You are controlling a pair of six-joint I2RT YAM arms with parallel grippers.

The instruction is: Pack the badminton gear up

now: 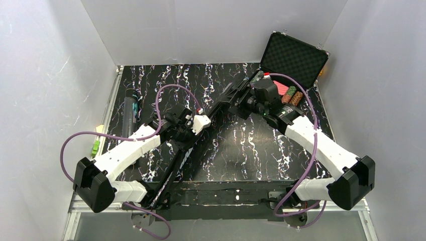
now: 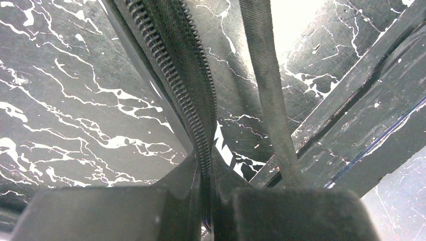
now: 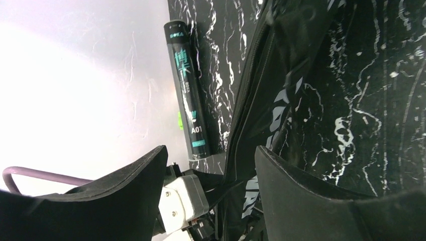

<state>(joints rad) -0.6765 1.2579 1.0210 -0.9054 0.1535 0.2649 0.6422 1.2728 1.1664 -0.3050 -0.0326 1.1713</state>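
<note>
The long black racket bag [image 1: 178, 160] lies diagonally from the near-left table edge toward the back right. My left gripper [image 1: 207, 118] is shut on the bag's zipper edge [image 2: 176, 65], which runs straight into the pinched jaws [image 2: 205, 163]. A black strap [image 2: 266, 75] hangs beside it. My right gripper [image 1: 237, 100] hovers open over the bag's far end [image 3: 296, 75], with its jaws [image 3: 208, 160] wide apart and holding nothing. A dark tube with teal print [image 1: 130, 113] lies by the left wall and also shows in the right wrist view [image 3: 187, 90]. Rackets and shuttlecocks are out of view.
An open black hard case [image 1: 295, 57] with coloured poker chips [image 1: 292, 95] stands at the back right, just behind my right arm. A small green item [image 1: 95, 147] sits off the table's left edge. White walls close in on three sides.
</note>
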